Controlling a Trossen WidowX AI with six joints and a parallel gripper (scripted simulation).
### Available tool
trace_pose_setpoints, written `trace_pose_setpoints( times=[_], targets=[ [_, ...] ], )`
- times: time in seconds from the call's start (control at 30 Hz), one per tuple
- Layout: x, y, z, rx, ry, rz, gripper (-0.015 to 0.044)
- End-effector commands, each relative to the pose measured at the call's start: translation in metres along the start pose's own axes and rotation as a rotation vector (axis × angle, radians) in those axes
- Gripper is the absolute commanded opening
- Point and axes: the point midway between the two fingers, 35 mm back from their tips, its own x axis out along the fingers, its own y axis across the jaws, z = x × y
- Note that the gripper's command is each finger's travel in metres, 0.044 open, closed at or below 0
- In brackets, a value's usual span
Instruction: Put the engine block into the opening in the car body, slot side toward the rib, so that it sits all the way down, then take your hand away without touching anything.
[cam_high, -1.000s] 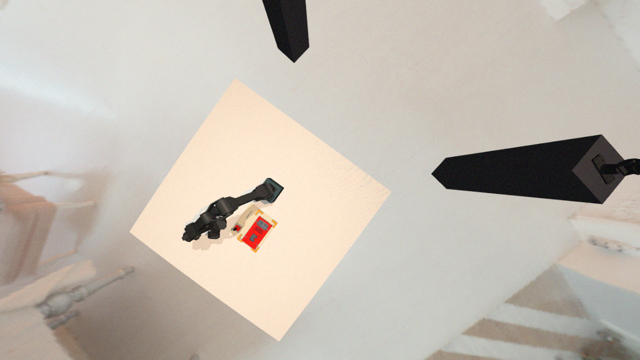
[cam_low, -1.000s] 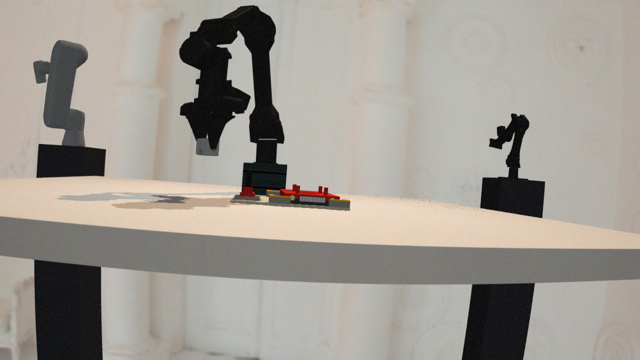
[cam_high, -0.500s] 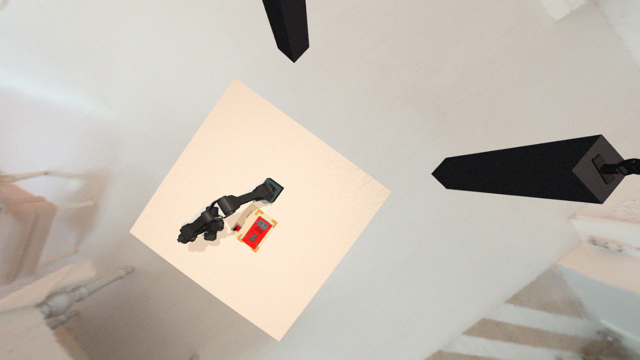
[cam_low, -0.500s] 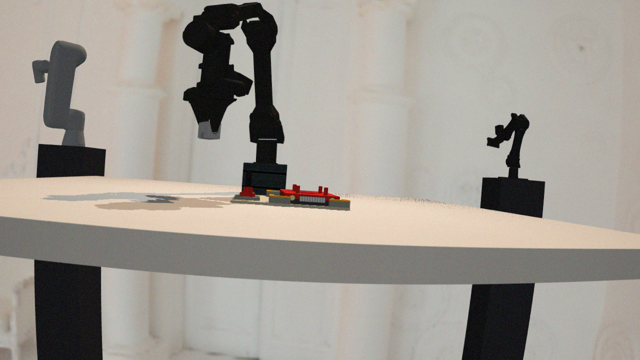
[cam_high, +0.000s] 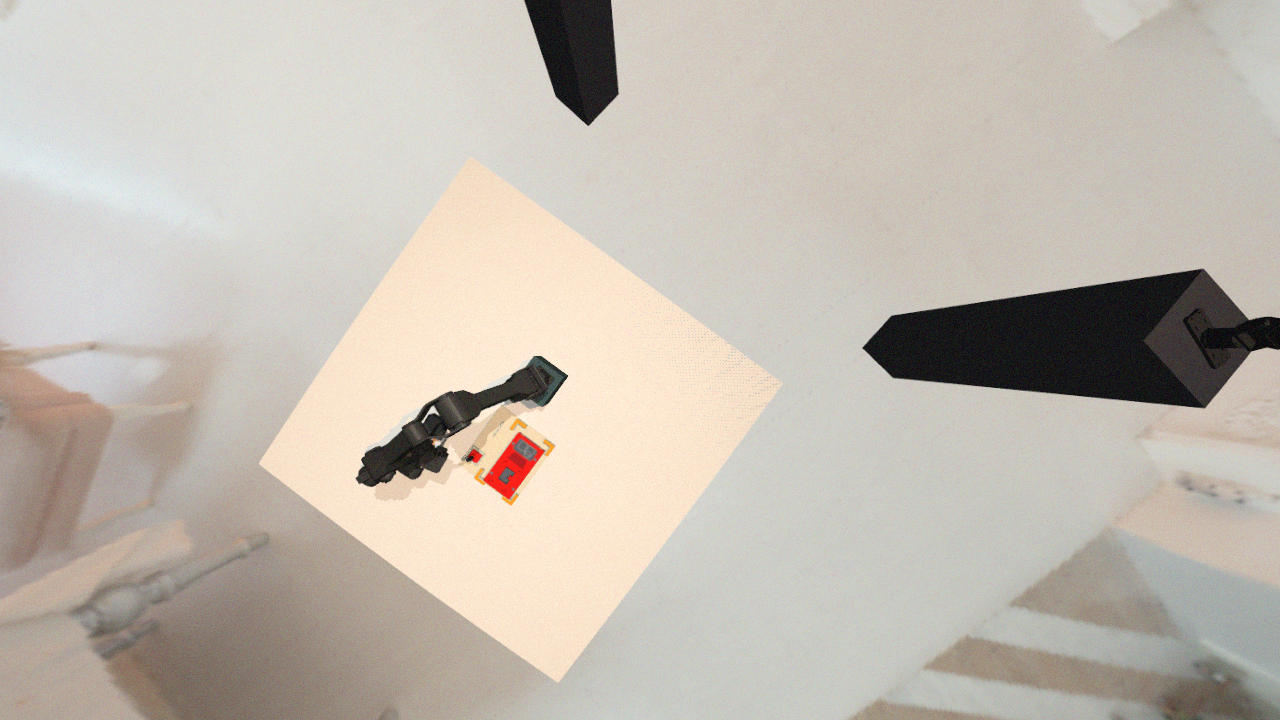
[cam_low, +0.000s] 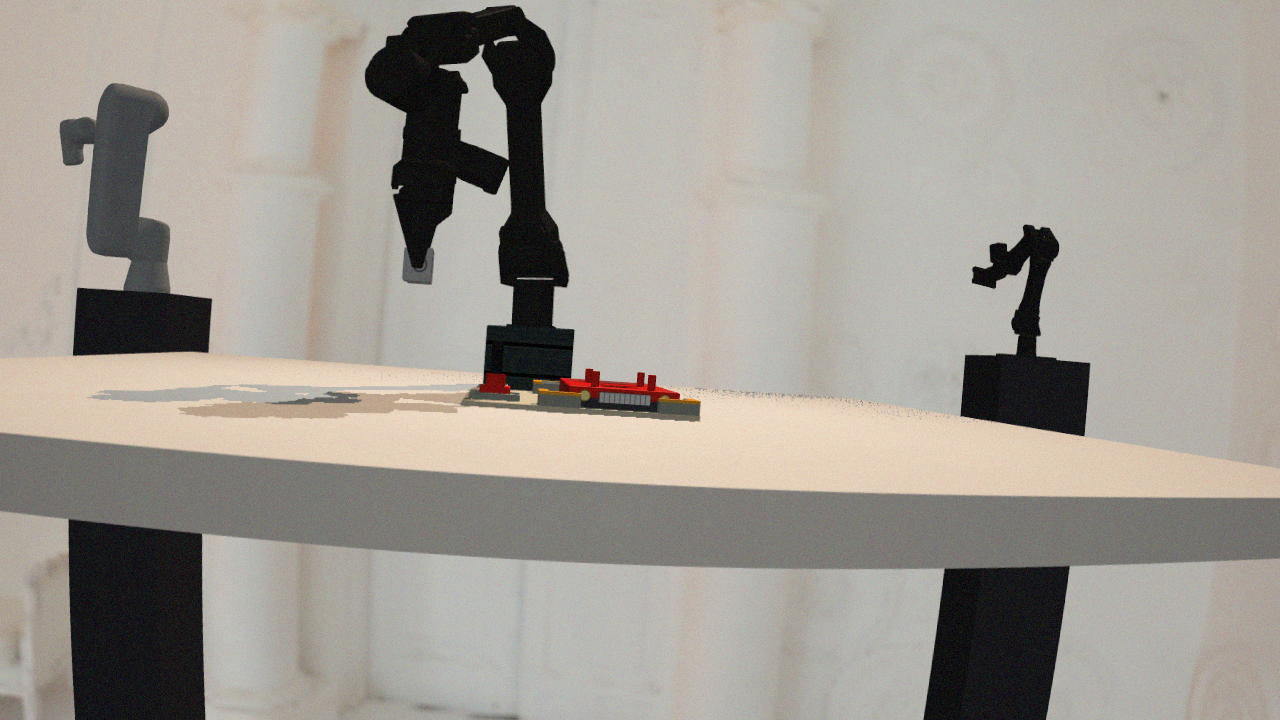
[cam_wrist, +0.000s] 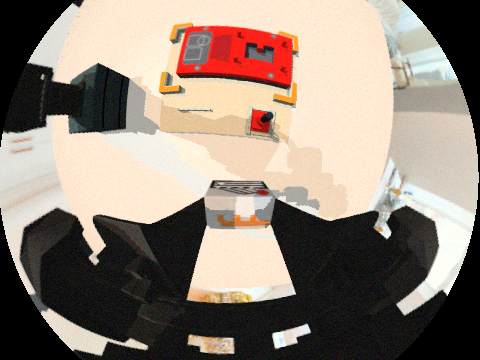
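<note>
My gripper (cam_low: 418, 257) (cam_wrist: 238, 200) is shut on the grey engine block (cam_low: 418, 269) (cam_wrist: 240, 204) and holds it high above the table, pointing down. The red car body (cam_high: 516, 458) (cam_low: 617, 388) (cam_wrist: 230, 63) lies flat on a beige baseplate (cam_high: 494, 430) (cam_wrist: 200, 100) with orange corner marks. Its dark opening (cam_wrist: 260, 52) faces up, beside a grey window part (cam_wrist: 199, 47). The block hangs to the left of the car body in the exterior view, apart from it. In the top view the arm hides the block.
A small red piece with a black lever (cam_high: 475, 455) (cam_low: 494, 385) (cam_wrist: 262, 120) sits at the baseplate's edge, between block and car body. The arm's base (cam_high: 544, 376) (cam_low: 528, 354) (cam_wrist: 100, 99) stands just behind. Black pedestals (cam_low: 141, 320) (cam_low: 1024, 394) with other arms stand off the table.
</note>
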Motion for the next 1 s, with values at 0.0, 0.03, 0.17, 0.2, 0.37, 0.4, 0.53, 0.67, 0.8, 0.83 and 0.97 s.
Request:
trace_pose_setpoints(
  times=[0.0, 0.03, 0.17, 0.2, 0.37, 0.4, 0.53, 0.67, 0.8, 0.83, 0.97],
  targets=[
    [0.0015, -0.0001, -0.0004, 0.122, 0.002, 0.001, 0.0],
    [0.0016, -0.0001, -0.0004, 0.157, 0.002, 0.001, 0.0],
    [0.0021, -0.0001, -0.0004, 0.295, 0.002, 0.001, 0.0],
    [0.0023, -0.0001, -0.0004, 0.33, 0.002, 0.001, 0.0],
    [0.0029, -0.0001, -0.0004, 0.504, 0.002, 0.001, 0.0],
    [0.0031, -0.0001, -0.0004, 0.538, 0.002, 0.001, 0.0],
    [0.0036, -0.0001, -0.0004, 0.677, 0.002, 0.0, 0.0],
    [0.0042, -0.0001, -0.0004, 0.816, 0.002, 0.0, 0.0],
    [0.0047, -0.0001, -0.0004, 0.954, 0.002, 0.0, 0.0],
    [0.0048, -0.0001, -0.0004, 0.989, 0.002, 0.0, 0.0],
    [0.0054, -0.0001, -0.0004, 1.128, 0.002, 0.0, 0.0]
  ],
)
